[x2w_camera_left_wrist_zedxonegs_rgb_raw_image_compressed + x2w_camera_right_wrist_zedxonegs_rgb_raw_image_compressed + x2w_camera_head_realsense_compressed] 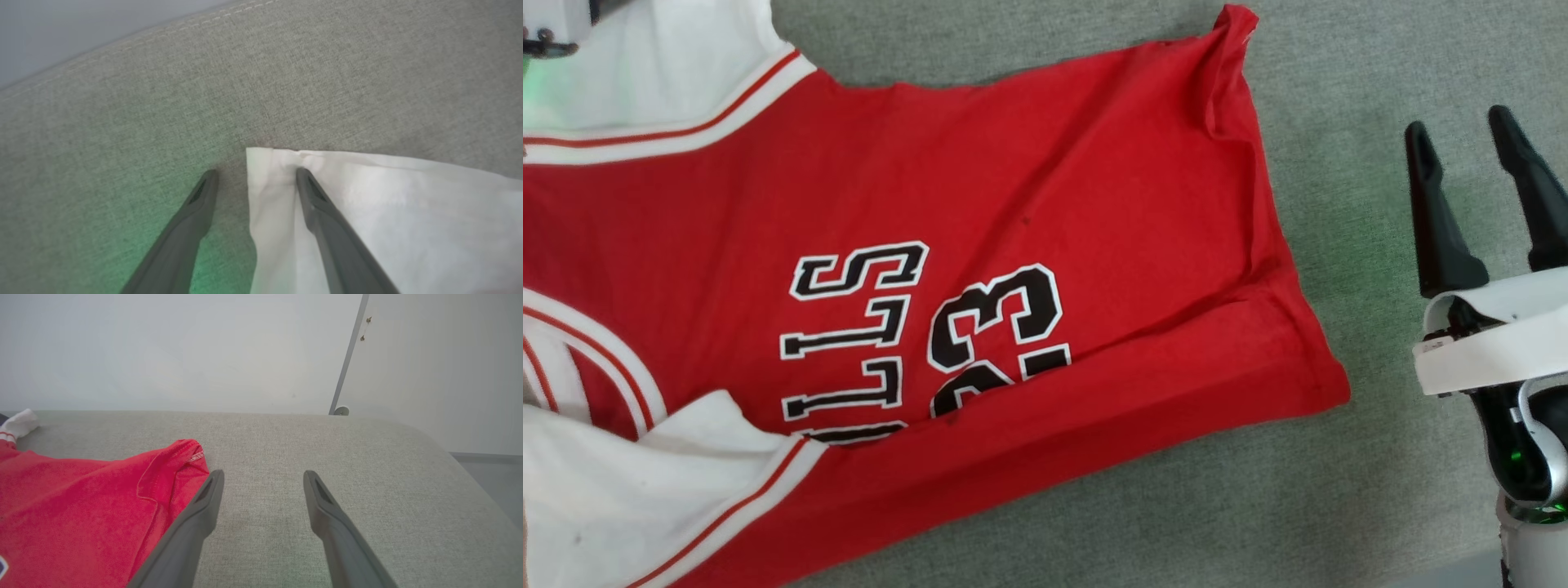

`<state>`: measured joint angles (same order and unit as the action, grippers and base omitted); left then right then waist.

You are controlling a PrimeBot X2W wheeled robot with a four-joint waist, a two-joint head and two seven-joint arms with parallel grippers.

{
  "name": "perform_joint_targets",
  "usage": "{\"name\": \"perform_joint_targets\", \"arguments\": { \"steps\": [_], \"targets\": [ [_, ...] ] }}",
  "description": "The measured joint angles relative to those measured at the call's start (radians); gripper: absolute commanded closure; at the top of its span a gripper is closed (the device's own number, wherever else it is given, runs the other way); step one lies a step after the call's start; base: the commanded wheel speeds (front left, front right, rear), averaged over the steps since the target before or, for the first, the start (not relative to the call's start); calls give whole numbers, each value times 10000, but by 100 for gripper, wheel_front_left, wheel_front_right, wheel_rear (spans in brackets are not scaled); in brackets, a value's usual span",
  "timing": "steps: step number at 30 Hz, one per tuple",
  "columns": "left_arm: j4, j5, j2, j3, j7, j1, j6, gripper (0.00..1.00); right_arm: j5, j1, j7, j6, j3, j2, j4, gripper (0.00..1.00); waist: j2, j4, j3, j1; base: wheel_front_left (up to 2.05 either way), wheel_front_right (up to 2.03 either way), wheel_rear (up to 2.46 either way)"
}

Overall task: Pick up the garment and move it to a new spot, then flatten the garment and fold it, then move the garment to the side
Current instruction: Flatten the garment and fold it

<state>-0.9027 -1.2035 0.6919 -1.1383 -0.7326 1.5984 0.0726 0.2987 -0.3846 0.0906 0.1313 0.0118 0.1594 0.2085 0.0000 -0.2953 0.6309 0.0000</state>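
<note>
Where the grey upholstered cushion point(1339, 98) stretches out before the robot, the red "BULLS 23" jersey point(1013, 188) lies spread on it, lettering up. Its hem faces the robot's right, with one corner rumpled. Beside that hem the right gripper point(1459, 124) hangs over bare fabric, fingers spread and empty. The left gripper point(256, 173), also spread, straddles the edge of a white sleeve point(408, 212): one finger is over the sleeve, the other over the cushion.

The garment point(1013, 188) lies flat on the padded surface point(1339, 82). The right claw point(1459, 122) stands just right of its hem, and the left claw point(256, 173) straddles a sleeve point(408, 204) edge.
</note>
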Motion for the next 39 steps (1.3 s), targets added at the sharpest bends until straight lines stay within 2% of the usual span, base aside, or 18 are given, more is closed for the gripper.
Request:
{"name": "perform_joint_targets", "arguments": {
  "steps": [7, 15, 20, 30, 38, 39],
  "targets": [
    [-38, 65, -255, -155, -173, 122, 157, 100, 581, -95, 1296, 0, 199, -86, 19, 0, 0, 70, 20, 0, 0, 0, 0],
    [-138, 42, -564, -178, -44, 91, 211, 100, 640, -1245, 3766, -2, 533, -29, 238, 0, 0, 314, -81, 0, 0, 0, 0],
    [-176, 0, -800, -157, 54, 110, 211, 100, 635, -2437, 5327, -2, 775, 6, -587, 0, 0, 511, -86, 0, 0, 0, 0],
    [-245, -15, -1162, -104, 232, 276, 244, 100, 125, -4115, 7605, 0, 1076, -270, -2326, 0, 0, 877, 119, 0, 0, 0, 0],
    [-360, -33, -1392, -61, 384, 366, 288, 100, -82, -4969, 8922, -2, 1480, -117, -3298, 0, 0, 1086, 258, -1, 0, 0, 0],
    [-382, -33, -1417, -63, 387, 374, 291, 100, -75, -5064, 9076, -2, 1578, -81, -3377, 7, 0, 1106, 266, 0, 0, 0, 0]
  ]
}}
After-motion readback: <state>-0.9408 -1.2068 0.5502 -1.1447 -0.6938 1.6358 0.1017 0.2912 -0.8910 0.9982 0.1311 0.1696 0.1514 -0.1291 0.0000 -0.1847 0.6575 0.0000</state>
